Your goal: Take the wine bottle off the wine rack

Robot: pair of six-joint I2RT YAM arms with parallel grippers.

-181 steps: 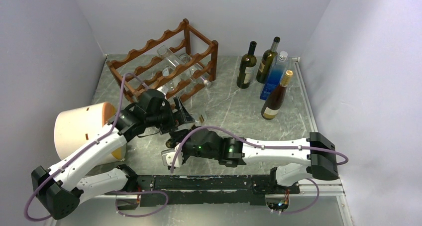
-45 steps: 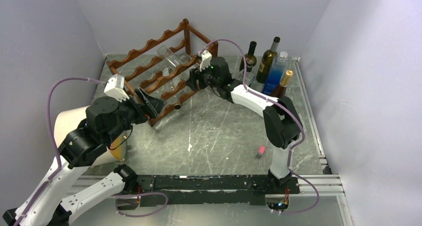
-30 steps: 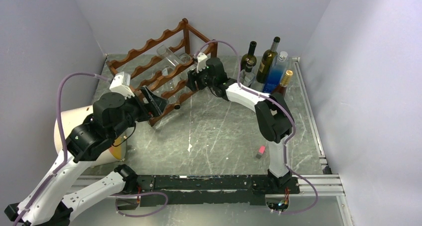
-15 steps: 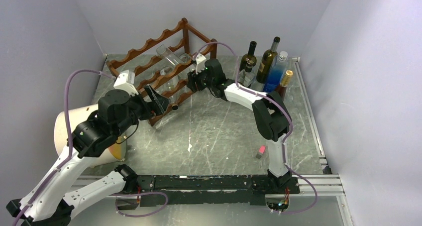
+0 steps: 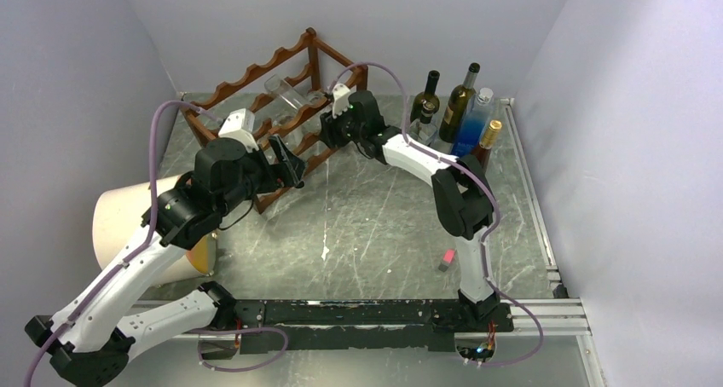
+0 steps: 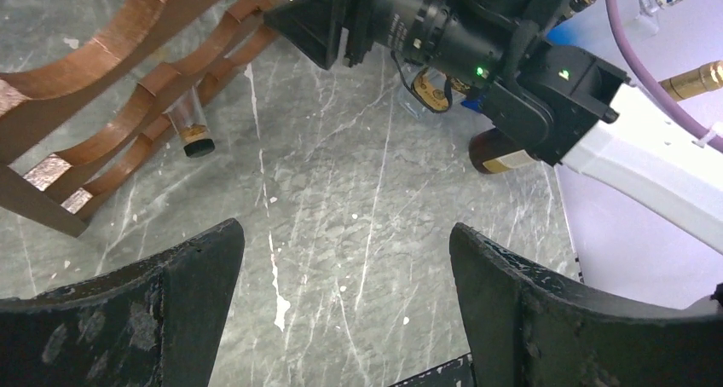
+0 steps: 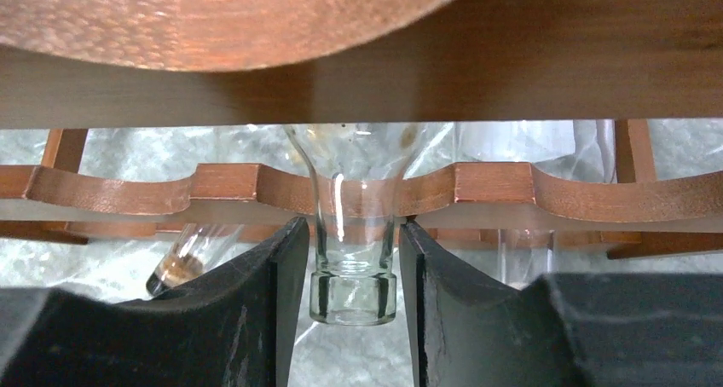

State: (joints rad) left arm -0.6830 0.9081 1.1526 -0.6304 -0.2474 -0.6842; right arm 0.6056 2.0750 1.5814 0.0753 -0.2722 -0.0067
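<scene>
The reddish-brown wine rack (image 5: 256, 84) stands at the back left, with a clear glass wine bottle (image 5: 288, 91) lying in its upper tier. My right gripper (image 5: 328, 133) is at the rack's right front. In the right wrist view the bottle's neck and mouth (image 7: 352, 297) point down between the right gripper's (image 7: 352, 225) fingers, under a scalloped rail (image 7: 111, 191). The fingers stand close on both sides, a thin gap still showing. My left gripper (image 5: 286, 159) hovers open by the rack's front left. In the left wrist view the left gripper (image 6: 345, 229) has only table between its fingers.
Several upright bottles (image 5: 460, 106) stand at the back right, close to the right arm's elbow. A second, corked bottle neck (image 6: 194, 133) pokes out of a lower rack tier. A beige cylinder (image 5: 128, 221) lies at the left. A small pink object (image 5: 446, 257) lies on the marble table.
The right gripper's fingers have narrowed around the clear bottle's neck. The left arm has swung up along the rack's front. The rack has shifted slightly back and left.
</scene>
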